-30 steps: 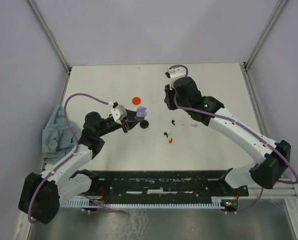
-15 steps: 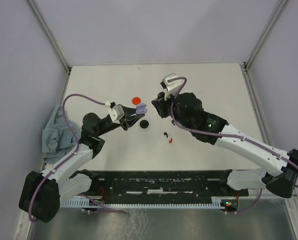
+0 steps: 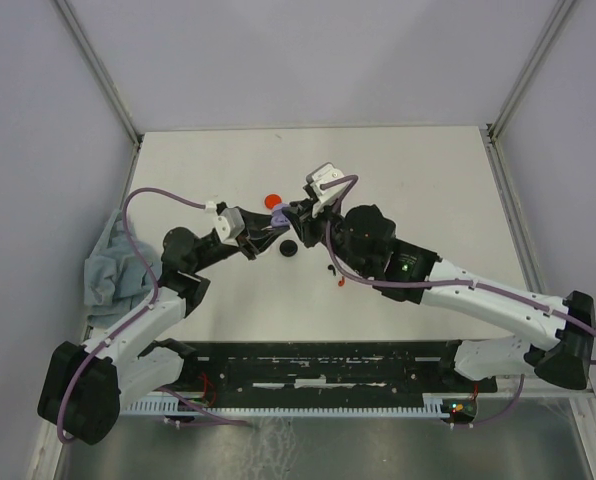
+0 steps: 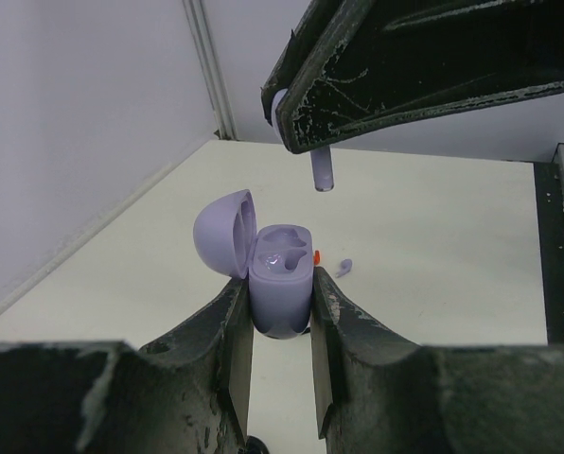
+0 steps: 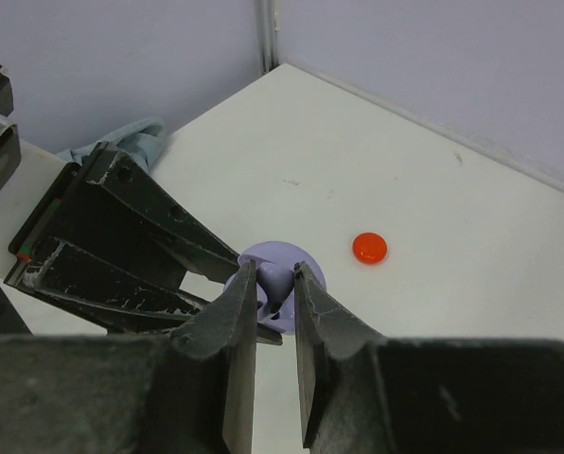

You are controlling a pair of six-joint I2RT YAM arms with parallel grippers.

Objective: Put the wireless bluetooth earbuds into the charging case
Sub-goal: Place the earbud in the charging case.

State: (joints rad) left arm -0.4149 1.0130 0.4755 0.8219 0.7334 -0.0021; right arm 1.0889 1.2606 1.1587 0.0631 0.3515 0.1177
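My left gripper (image 4: 280, 305) is shut on the open lavender charging case (image 4: 282, 282), held upright with its lid (image 4: 223, 232) tipped back to the left. My right gripper (image 5: 275, 280) is shut on a lavender earbud (image 5: 278, 276) and hangs just above the case; the earbud's stem (image 4: 322, 170) points down at the case's wells. In the top view both grippers, left (image 3: 268, 233) and right (image 3: 296, 215), meet mid-table. A second lavender earbud (image 4: 344, 267) lies on the table. A black earbud (image 3: 330, 268) and a red one (image 3: 341, 281) lie by the right arm.
A red disc (image 3: 272, 200) lies behind the grippers and shows in the right wrist view (image 5: 369, 248). A black disc (image 3: 289, 248) lies just in front of them. A grey-blue cloth (image 3: 108, 265) is bunched at the table's left edge. Walls close in three sides.
My right gripper has swung left across the table with the lavender earbud to just over the case. My left gripper has lifted the case slightly toward it.
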